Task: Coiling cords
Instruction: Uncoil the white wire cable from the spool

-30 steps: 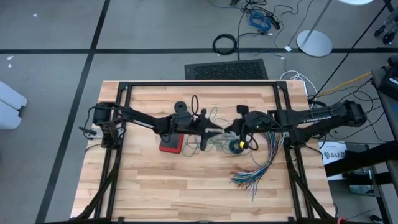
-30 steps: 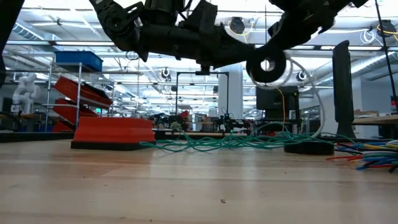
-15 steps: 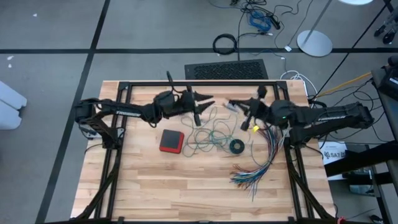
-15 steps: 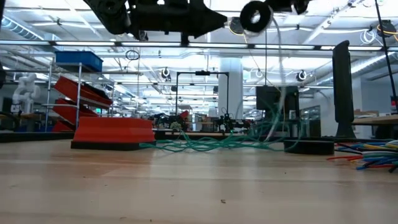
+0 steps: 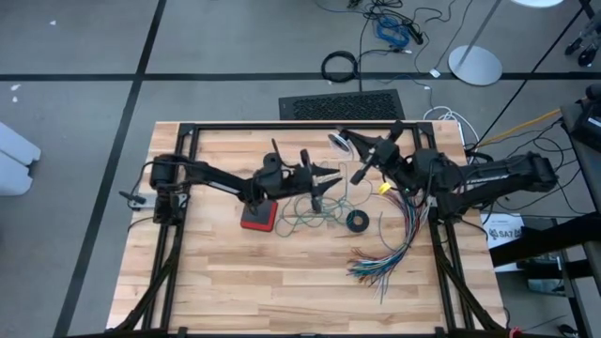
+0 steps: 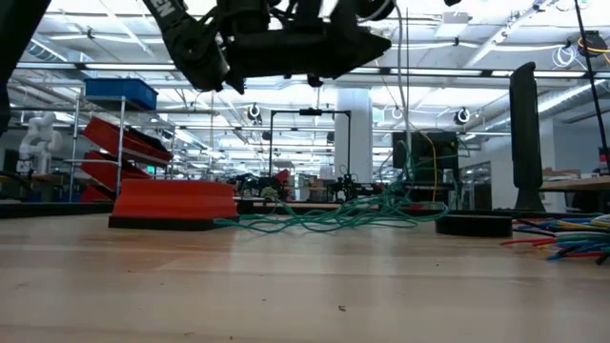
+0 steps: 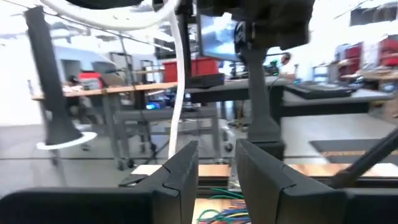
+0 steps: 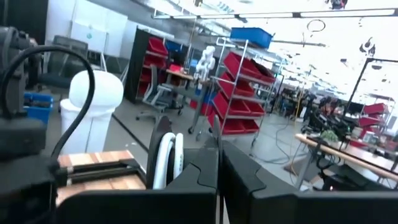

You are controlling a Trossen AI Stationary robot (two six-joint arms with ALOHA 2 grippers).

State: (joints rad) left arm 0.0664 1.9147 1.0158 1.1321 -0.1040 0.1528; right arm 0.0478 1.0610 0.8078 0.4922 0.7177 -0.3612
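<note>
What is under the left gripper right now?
Under the left gripper, raised above the table, the teal-green cord lies in a loose tangle on the wood. The arm covers part of the red block, so whatever lies beneath that stretch is hidden.

Both arms reach inward above the table's middle, raised clear of its surface. The left gripper (image 5: 324,178) points toward the right arm, its fingers (image 7: 183,171) parted by a narrow gap. The right gripper (image 5: 346,141), held higher, is closed tight.
</note>
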